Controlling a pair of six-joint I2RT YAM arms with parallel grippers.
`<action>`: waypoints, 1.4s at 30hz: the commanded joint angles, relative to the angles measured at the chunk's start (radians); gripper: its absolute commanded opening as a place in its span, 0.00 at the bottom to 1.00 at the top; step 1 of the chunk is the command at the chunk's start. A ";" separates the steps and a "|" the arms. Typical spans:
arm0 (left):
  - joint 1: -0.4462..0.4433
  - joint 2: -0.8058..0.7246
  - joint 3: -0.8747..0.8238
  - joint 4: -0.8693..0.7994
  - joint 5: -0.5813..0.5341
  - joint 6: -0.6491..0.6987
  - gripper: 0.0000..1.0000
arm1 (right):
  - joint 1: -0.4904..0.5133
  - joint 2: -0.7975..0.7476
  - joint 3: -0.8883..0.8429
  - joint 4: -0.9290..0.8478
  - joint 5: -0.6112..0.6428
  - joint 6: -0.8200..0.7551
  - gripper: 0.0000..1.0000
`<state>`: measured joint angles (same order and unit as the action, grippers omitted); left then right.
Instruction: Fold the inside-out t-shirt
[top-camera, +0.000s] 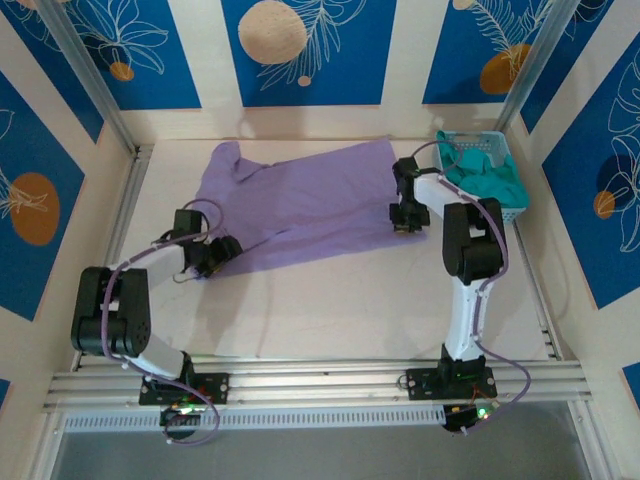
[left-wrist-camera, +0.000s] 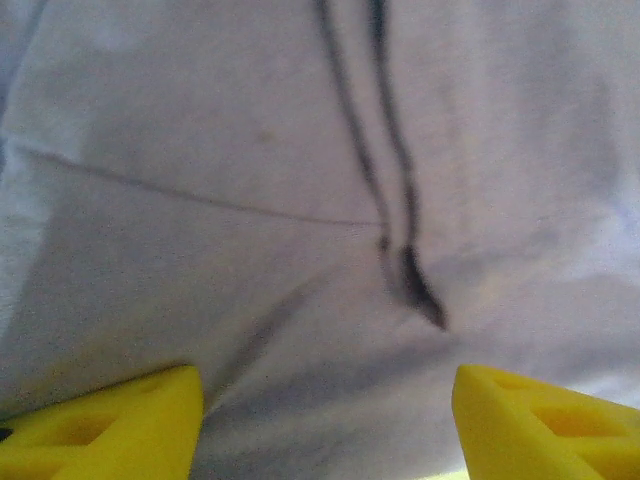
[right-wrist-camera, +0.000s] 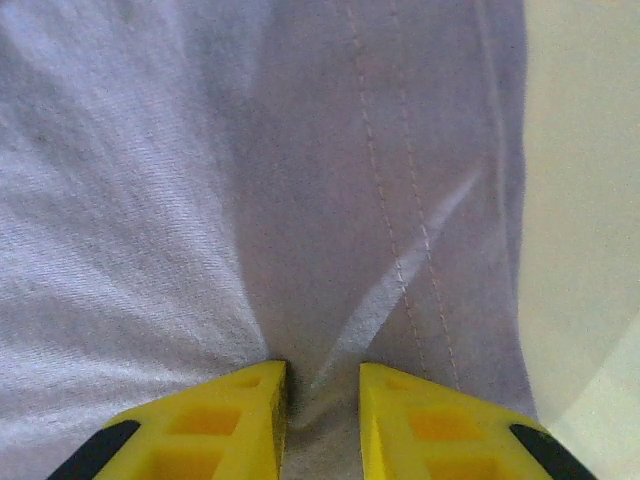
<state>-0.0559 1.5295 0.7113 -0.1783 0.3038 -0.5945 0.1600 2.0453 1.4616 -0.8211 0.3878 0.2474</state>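
The inside-out t-shirt (top-camera: 300, 205) lies spread across the back of the table, lavender, with its stitched seams facing up. My left gripper (top-camera: 222, 252) rests at the shirt's near-left edge. In the left wrist view it (left-wrist-camera: 325, 380) is open, its yellow fingers (left-wrist-camera: 110, 425) wide apart over creased cloth (left-wrist-camera: 300, 200). My right gripper (top-camera: 405, 222) sits at the shirt's right edge. In the right wrist view it (right-wrist-camera: 322, 372) is partly open around a raised pinch of the cloth (right-wrist-camera: 200, 200), just left of the double-stitched hem (right-wrist-camera: 400, 230).
A light-blue basket (top-camera: 480, 138) holding a teal-green garment (top-camera: 492, 182) stands at the back right, close behind my right arm. Bare table (top-camera: 350, 300) stretches in front of the shirt, and shows past the hem (right-wrist-camera: 585, 250). Metal rails edge the table.
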 joint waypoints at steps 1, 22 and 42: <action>-0.006 -0.031 -0.067 -0.022 0.033 0.025 0.67 | -0.022 -0.097 -0.141 -0.150 0.095 0.069 0.27; 0.142 -0.147 -0.121 0.055 0.040 -0.085 0.60 | 0.708 -0.052 -0.006 0.654 -0.330 -0.382 0.53; 0.165 -0.134 -0.211 0.107 0.035 -0.070 0.59 | 0.736 0.248 0.277 0.594 -0.278 -0.450 0.13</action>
<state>0.0944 1.3834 0.5301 -0.0479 0.3504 -0.6746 0.9051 2.2940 1.7000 -0.2413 0.1078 -0.2092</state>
